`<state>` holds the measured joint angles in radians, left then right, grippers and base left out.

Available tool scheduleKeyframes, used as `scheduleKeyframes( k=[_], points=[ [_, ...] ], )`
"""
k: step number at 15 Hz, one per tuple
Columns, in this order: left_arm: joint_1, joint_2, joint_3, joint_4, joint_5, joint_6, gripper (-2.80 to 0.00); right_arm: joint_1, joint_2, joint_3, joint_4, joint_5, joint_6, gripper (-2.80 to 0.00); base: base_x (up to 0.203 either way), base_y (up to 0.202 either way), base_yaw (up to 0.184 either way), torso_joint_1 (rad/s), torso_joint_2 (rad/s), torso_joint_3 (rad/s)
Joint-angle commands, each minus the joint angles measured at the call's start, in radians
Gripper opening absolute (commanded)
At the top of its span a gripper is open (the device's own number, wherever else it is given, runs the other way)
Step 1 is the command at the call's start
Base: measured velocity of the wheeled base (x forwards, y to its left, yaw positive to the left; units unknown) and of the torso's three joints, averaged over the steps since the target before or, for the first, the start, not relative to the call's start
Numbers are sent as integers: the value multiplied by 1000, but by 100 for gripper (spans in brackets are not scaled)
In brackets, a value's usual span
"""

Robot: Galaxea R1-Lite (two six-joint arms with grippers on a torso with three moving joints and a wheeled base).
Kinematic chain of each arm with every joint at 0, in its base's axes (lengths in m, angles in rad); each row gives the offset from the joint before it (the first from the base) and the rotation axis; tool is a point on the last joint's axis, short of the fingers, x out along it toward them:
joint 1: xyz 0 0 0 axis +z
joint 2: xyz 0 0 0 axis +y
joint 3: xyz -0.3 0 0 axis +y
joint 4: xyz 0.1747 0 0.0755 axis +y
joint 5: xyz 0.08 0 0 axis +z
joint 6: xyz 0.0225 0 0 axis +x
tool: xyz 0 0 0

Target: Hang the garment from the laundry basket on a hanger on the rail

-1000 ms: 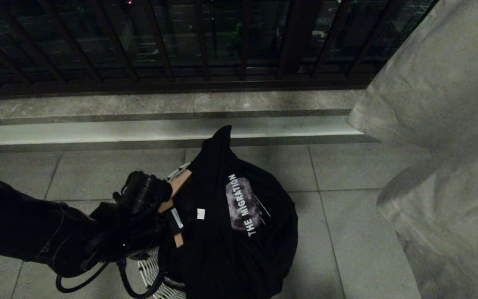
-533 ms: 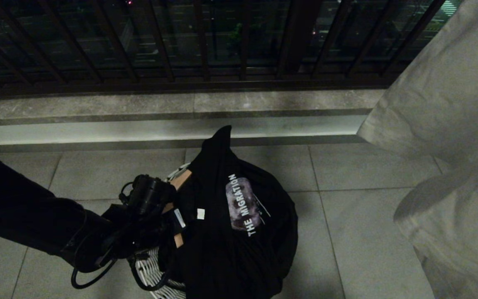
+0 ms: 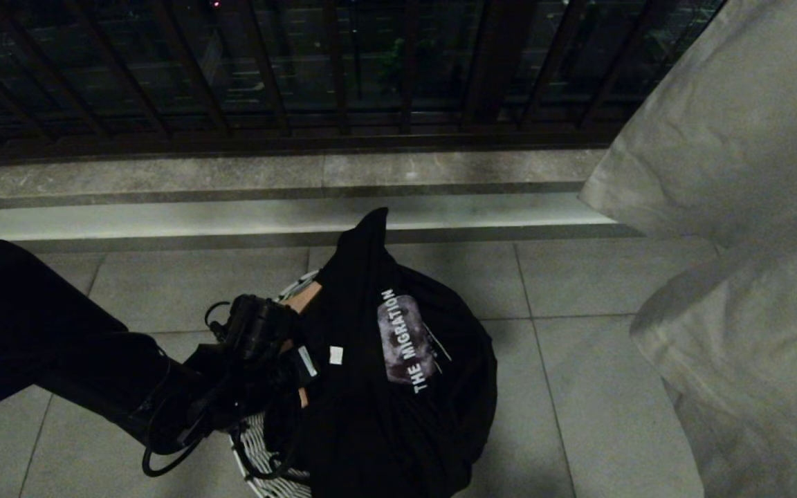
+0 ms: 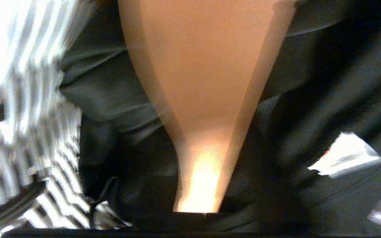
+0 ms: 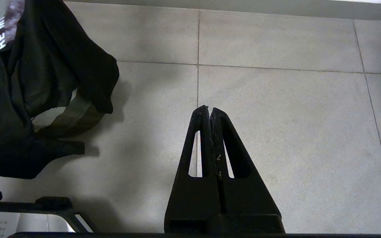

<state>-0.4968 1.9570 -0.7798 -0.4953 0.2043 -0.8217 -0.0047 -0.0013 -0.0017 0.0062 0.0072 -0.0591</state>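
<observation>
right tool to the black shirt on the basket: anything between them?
Nothing: bare floor tiles separate the right tool from the black shirt, per right wrist view.

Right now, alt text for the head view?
The left gripper reaches into a black T-shirt heaped over the white laundry basket on a tiled floor, beside a wooden hanger. Dark railings stand behind; pale fabric hangs at right.

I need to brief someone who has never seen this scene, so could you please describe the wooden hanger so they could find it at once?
Start at the white laundry basket on the tiled floor below the railing, heaped with a black garment. At the heap's left edge, by the left gripper, sits the hanger: the only tan wooden thing among black cloth.
</observation>
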Motion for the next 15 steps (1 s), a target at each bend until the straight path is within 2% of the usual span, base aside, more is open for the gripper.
scheduleKeyframes(
  k=[1, 4, 8, 11, 15],
  points=[
    [0, -34, 6, 0, 1, -5, -280, 0, 0, 0, 0, 0, -1, -280, 0, 0, 0, 0, 0, 0],
    [0, -126, 28, 7, 1, 18, -280, 0, 0, 0, 0, 0, -1, -280, 0, 0, 0, 0, 0, 0],
    [-4, -319, 34, 133, 3, 62, -280, 0, 0, 0, 1, 0, -2, -280, 0, 0, 0, 0, 0, 0],
    [-9, -403, 35, 194, 4, 121, -280, 0, 0, 0, 1, 0, -2, -280, 0, 0, 0, 0, 0, 0],
    [-15, -535, 31, 273, 20, 266, -280, 0, 0, 0, 1, 0, -2, -280, 0, 0, 0, 0, 0, 0]
  ],
)
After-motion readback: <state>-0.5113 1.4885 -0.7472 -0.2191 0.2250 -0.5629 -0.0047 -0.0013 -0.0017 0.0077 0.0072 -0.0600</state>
